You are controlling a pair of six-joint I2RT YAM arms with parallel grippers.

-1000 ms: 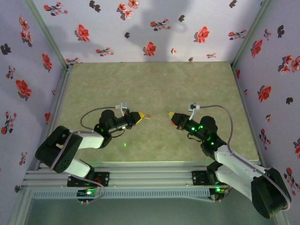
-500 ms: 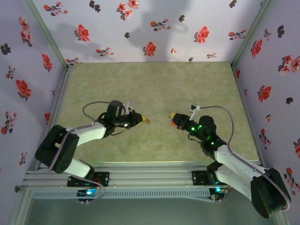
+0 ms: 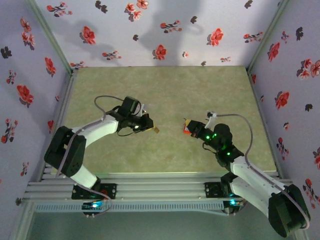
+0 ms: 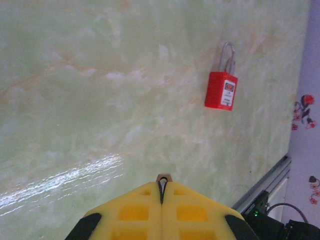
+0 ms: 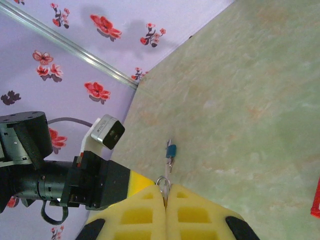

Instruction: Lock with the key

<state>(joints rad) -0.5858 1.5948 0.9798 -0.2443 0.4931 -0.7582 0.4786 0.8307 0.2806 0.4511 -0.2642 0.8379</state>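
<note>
A red padlock [image 4: 221,90] with a steel shackle lies flat on the green table, ahead and to the right of my left gripper [image 4: 162,181]. In the top view the padlock [image 3: 186,131] rests just under my right gripper [image 3: 185,123]. The right gripper [image 5: 164,186] is shut on a key ring [image 5: 162,181], and a blue-headed key [image 5: 171,150] sticks out beyond its tips. A red edge of the padlock [image 5: 316,202] shows at the far right. My left gripper [image 3: 150,126] is shut on a small tan piece [image 3: 156,130] that pokes out of its yellow tips.
The green marbled table [image 3: 165,95] is walled on three sides by purple flowered panels [image 3: 160,30]. An aluminium rail [image 3: 160,187] runs along the near edge. The left arm's black wrist and camera [image 5: 105,132] sit close to the right gripper's left side.
The left arm has swung its elbow toward the back and lowered its gripper. The right gripper has shifted only slightly.
</note>
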